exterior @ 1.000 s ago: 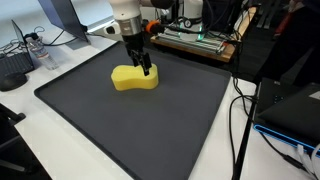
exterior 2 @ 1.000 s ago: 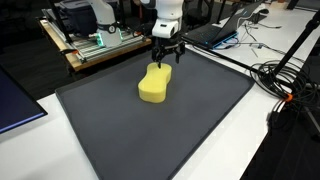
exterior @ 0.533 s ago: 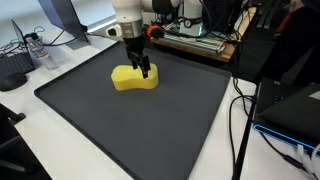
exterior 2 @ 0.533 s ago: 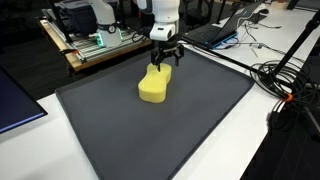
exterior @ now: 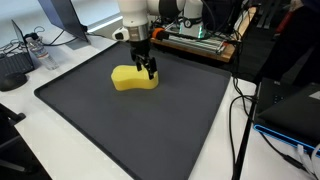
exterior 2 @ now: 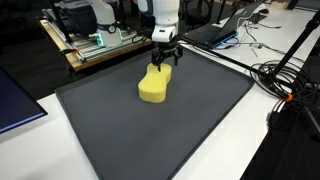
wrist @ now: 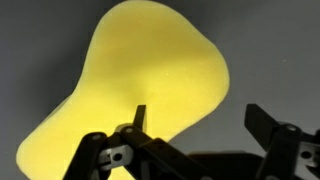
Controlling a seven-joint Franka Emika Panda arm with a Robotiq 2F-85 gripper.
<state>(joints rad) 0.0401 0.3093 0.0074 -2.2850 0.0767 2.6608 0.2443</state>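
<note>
- The dark mat (exterior: pixel 140 130) spreads wide across the scene, from near to far.
- The yellow foam block (exterior: pixel 128 80) lies flat on the mat's far part, pinched narrower at its middle.
- My claw (exterior: pixel 147 70) hangs straight down over one end of the block.
- In the wrist view my jaws stand apart. One fingertip (wrist: pixel 138 115) is over the yellow foam and the other is over bare mat just beside its edge. I cannot tell whether either touches.
</note>
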